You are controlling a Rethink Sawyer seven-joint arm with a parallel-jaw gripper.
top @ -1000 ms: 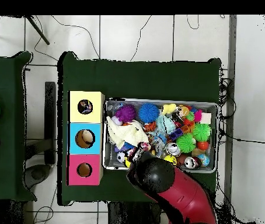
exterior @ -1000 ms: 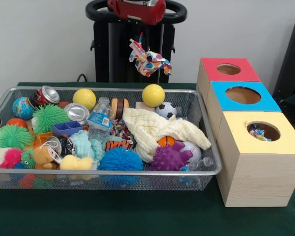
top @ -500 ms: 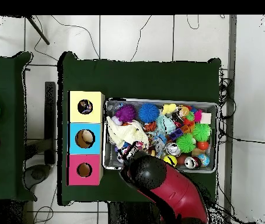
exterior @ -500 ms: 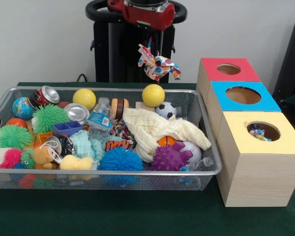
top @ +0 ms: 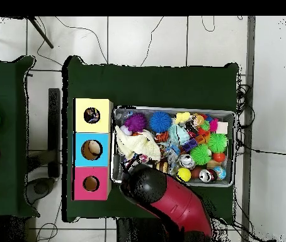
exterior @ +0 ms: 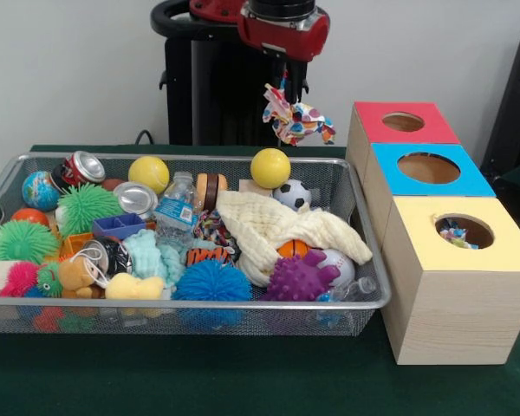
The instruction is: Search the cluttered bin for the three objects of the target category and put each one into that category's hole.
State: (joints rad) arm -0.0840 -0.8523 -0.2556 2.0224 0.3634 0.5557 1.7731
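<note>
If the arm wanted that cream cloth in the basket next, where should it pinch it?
Probably from straight above, on the raised fold at the middle of the cream cloth. It lies crumpled over the balls, so that ridge stands proud, while its edges droop among neighbouring toys.

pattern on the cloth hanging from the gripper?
White cloth with multicoloured spots, dangling below the gripper; clearest in the front view.

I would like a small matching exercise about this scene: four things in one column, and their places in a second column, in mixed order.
Things:
1. patterned cloth
2. soccer ball
3. globe ball
4. cream cloth

Places:
A. draped over toys in the bin
B. far left corner of the bin, front view
C. hanging from the tool, above the bin
D. just below the yellow ball, front view

Pairs: 1-C, 2-D, 3-B, 4-A
</note>
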